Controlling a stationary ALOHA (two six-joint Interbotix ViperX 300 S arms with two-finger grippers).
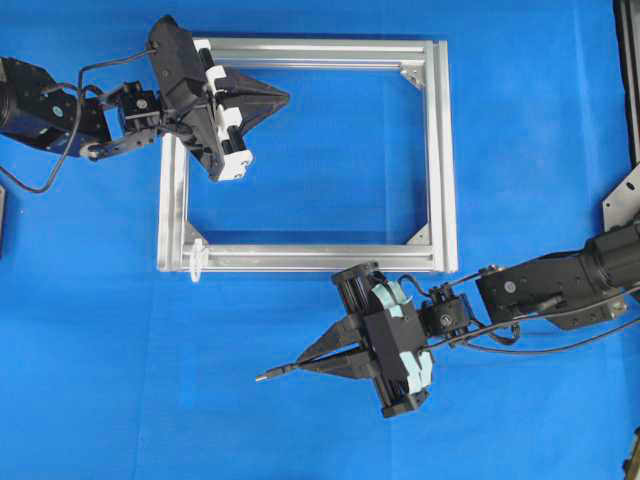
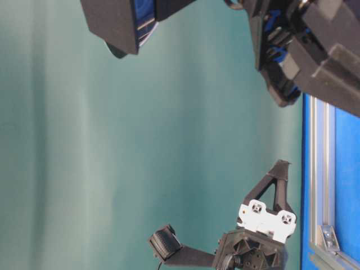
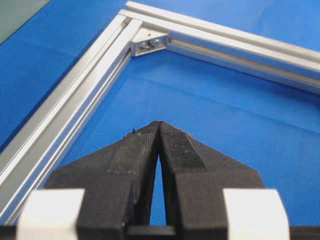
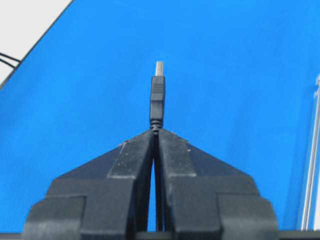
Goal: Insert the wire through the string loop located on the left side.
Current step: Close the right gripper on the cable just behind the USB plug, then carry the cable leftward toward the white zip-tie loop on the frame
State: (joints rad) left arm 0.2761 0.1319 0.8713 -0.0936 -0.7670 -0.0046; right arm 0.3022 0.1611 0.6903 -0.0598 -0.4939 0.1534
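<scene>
The wire's silver plug tip (image 1: 267,376) sticks out to the left of my right gripper (image 1: 303,364), which hovers over the blue mat in front of the silver frame (image 1: 440,150). In the right wrist view the gripper (image 4: 155,131) is shut on the wire (image 4: 158,102) just behind the plug. The string loop (image 1: 196,257) is a small whitish shape at the frame's near left corner, up and to the left of the plug. My left gripper (image 1: 284,97) is shut and holds nothing, pointing right over the frame's far left part; its tips (image 3: 159,124) meet above the mat.
A corner bracket (image 3: 149,43) lies ahead of the left gripper inside the frame. The frame's rail (image 4: 311,170) runs along the right edge of the right wrist view. Metal hardware (image 1: 625,200) stands at the mat's right edge. The table-level view shows the left gripper (image 2: 280,166) beside the frame (image 2: 319,169).
</scene>
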